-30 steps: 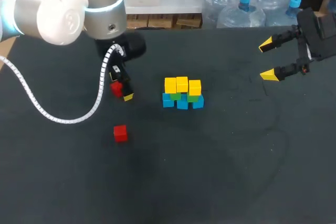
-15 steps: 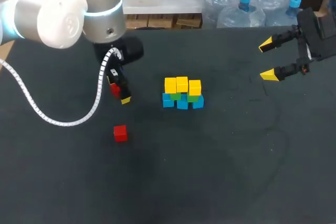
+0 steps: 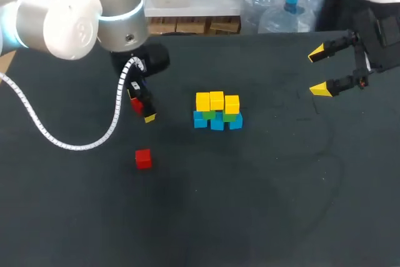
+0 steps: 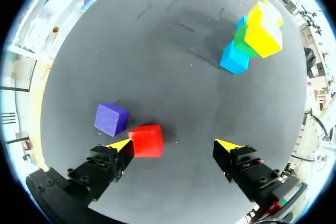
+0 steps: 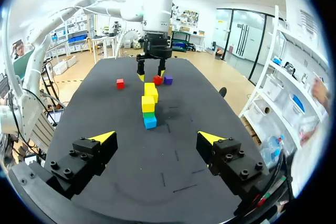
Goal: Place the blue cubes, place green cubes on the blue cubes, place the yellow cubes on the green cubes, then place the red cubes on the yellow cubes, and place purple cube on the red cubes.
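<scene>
Cubes first: the pile [image 3: 216, 112] stands about the middle of the desk [image 3: 250, 217], three layers high. Blue cubes [image 3: 217, 124] sit at the bottom, green cubes [image 3: 229, 117] peek out on top of them, and yellow cubes [image 3: 216, 100] cap the lot, three across as seen from above.

Over toward the left edge, the left arm [image 3: 69, 17] hangs its left hand [image 3: 140, 107] down over a red cube [image 4: 146, 140]. Seen from the wrist, the fingers stand wide apart. That red cube lies on the desk below one yellow tip, while the other tip is well clear of it, so the hand grips nothing. Just beside the red cube, on the side away from the open gap, lies the purple cube [image 4: 111, 119]. The two are close, but whether they touch I cannot tell.

A second red cube [image 3: 143, 159] lies alone, nearer the front edge than the left hand and well apart from the pile. A white coiled cable [image 3: 75, 144] loops from the left arm above the desk's left side.

Across at the right edge, up toward the far corner, the right hand [image 3: 319, 71] hovers wide open, its two yellow tips well apart and nothing between them. From its wrist the pile sits straight ahead, with the left hand beyond it.
</scene>
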`<action>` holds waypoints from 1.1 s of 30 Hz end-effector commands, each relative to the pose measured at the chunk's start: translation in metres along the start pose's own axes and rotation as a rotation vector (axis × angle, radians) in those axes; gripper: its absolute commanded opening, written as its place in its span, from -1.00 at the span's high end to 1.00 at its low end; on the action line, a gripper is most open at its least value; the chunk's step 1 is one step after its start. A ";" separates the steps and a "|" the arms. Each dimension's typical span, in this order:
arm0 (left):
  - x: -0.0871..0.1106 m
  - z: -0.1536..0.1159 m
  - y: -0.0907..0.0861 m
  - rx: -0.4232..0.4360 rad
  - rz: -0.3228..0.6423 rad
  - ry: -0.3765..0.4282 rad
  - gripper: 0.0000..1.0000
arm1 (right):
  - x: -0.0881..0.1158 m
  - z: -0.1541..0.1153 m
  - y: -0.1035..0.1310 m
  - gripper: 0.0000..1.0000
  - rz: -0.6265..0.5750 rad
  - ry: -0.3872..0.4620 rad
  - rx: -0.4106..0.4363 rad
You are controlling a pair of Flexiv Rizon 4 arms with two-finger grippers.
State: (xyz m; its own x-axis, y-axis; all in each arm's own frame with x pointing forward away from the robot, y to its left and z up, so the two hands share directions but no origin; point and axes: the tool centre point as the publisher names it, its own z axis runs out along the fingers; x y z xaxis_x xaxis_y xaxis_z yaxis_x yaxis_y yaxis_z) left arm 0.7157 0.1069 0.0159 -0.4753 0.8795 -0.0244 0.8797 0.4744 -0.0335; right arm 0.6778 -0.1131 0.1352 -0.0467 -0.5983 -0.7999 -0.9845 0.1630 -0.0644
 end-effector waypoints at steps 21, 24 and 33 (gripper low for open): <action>-0.006 0.000 0.018 -0.034 0.035 0.050 -1.00 | 0.000 0.001 0.000 -1.00 -0.001 -0.002 0.000; -0.006 0.001 0.018 -0.034 0.033 0.058 -1.00 | 0.000 0.001 0.000 -1.00 -0.001 -0.002 0.000; 0.000 0.007 0.020 -0.026 0.016 0.068 -1.00 | 0.000 0.001 0.000 -1.00 -0.001 -0.002 0.000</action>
State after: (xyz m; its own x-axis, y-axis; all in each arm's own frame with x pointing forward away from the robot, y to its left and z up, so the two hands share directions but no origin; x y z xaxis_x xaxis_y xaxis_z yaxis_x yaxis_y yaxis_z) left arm 0.7307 0.1160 0.0101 -0.4608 0.8867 0.0390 0.8873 0.4612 -0.0034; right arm 0.6779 -0.1131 0.1352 -0.0467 -0.5983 -0.7999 -0.9845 0.1630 -0.0644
